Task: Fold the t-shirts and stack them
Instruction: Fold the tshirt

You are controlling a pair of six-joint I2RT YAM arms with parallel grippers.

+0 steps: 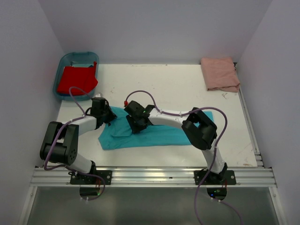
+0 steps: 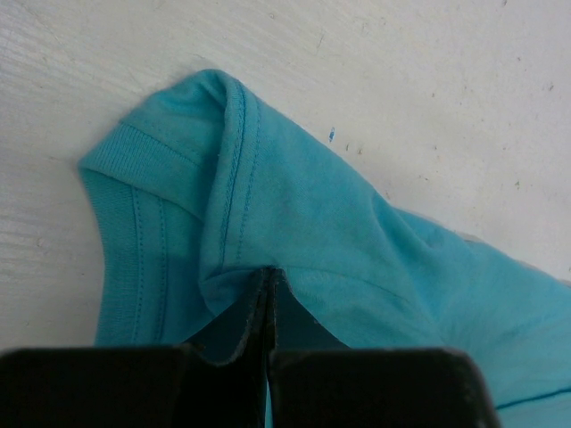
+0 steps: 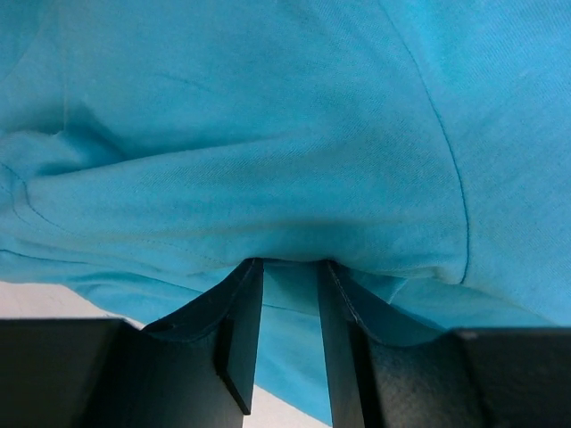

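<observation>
Turquoise t-shirt: left gripper pinches a hemmed edge; right gripper, slightly parted astride a fold, grip unclear. Lift both evenly, cloth between them taut.

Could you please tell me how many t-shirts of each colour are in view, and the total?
Turquoise t-shirt: 1
Pink t-shirt: 1
Red t-shirt: 1
Total: 3
</observation>
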